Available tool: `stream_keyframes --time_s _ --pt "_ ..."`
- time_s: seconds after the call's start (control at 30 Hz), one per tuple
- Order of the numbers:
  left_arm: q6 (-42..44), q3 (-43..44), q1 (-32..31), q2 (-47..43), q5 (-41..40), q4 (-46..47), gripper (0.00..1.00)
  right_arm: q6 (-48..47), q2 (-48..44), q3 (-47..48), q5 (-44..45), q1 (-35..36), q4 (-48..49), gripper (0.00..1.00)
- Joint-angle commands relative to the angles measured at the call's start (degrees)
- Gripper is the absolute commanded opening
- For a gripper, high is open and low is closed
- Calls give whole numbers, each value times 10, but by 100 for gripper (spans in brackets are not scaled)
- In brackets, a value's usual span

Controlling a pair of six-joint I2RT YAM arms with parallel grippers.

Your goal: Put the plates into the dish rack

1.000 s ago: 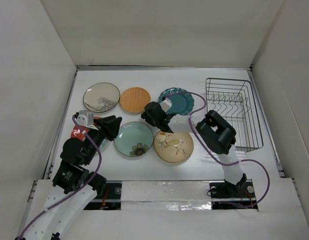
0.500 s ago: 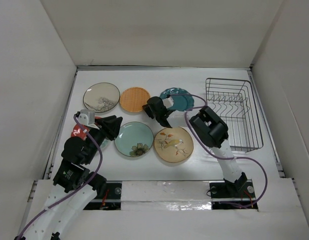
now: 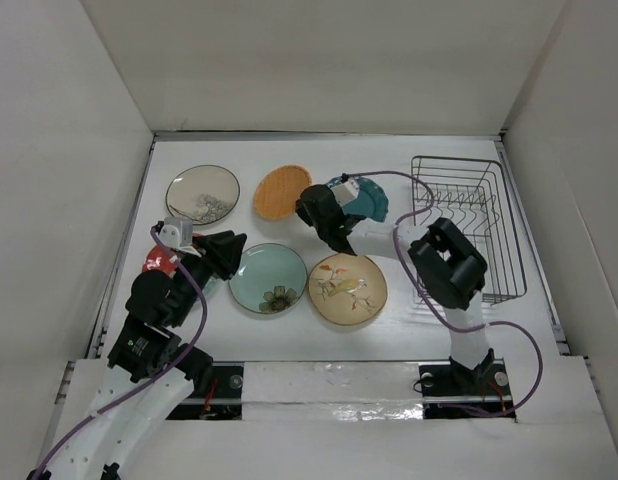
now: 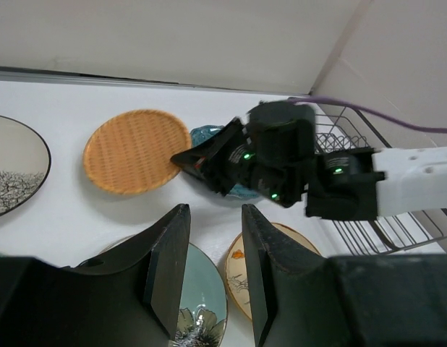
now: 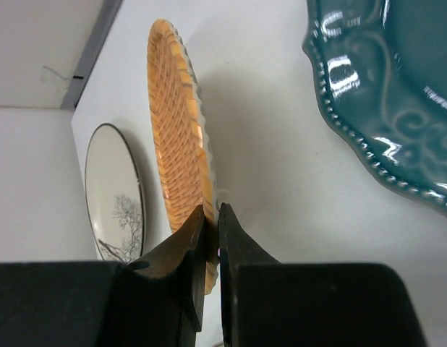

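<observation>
Orange plate sits in the far row, middle of the counter. It is now tipped up on its right side. A second ago it lay flat. The right wrist view shows it almost edge-on, woven face turned toward the left edge of the counter. Can't tell if its low left side touches the counter.

Right pincer is closed down to a thin slit on the plate's right rim, one finger on each face. A second ago it hung between the plates with nothing in it, then it slid over to this rim. So the grasp is made and the lift has begun.

Judgement: first plate picked, none loaded yet. What's left is the carry across to the dish rack at the far right corner, which holds no plates, then dropping the plate upright between tines. Rim-only hold, so it could swing or slip.

Teal plate is just right of the pincer, partly under the arm. Cream plate is far left. Aqua plate and tan plate are side by side in the near row. A sliver of red plate shows by the left edge under the left arm.

Left pincer is partly open, empty, above the aqua plate's left side, same place as before.
</observation>
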Motion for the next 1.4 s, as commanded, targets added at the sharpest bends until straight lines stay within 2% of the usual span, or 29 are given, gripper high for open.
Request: stream_keyframes --time_s 0.0,0.17,0.23,0.27,0.37,0.4,0.47,0.6,0.7,0.77,0.83,0.93,1.1,1.23,1.37 --pt "4 12 -2 -2 3 21 32 -95 -108 -26 73 4 62 0" --pt "1 12 -2 -16 23 20 32 -294 -290 -100 55 -40 88 0" --pt "4 14 4 -24 32 25 32 -370 -350 -117 44 -85 48 0" --pt "4 14 9 -27 47 26 32 -399 -409 -131 33 -105 4 0" --pt "4 15 14 -39 76 27 33 -481 -523 -151 60 -197 -105 0" --pt "4 16 14 -43 77 25 33 -496 -547 -151 75 -197 -143 0" --pt "4 15 14 -53 83 25 33 -522 -592 -151 103 -249 -215 0" --pt "6 16 -2 -75 78 24 33 -563 -664 -152 121 -337 -272 0" --pt "9 17 -8 -87 80 24 33 -612 -657 -151 95 -403 -261 0" --pt "9 18 -8 -93 73 21 33 -684 -628 -153 86 -425 -225 0" --pt "9 17 -8 -103 72 21 33 -758 -590 -151 52 -456 -210 0" --pt "9 16 -13 -106 81 24 33 -817 -562 -146 -4 -492 -197 0" --pt "9 16 -13 -107 82 24 33 -860 -501 -88 -90 -537 -251 0" --pt "10 16 -24 -103 81 23 33 -901 -461 -75 -94 -556 -291 0" --pt "10 17 -24 -99 84 22 33 -905 -452 -97 -108 -566 -274 0"
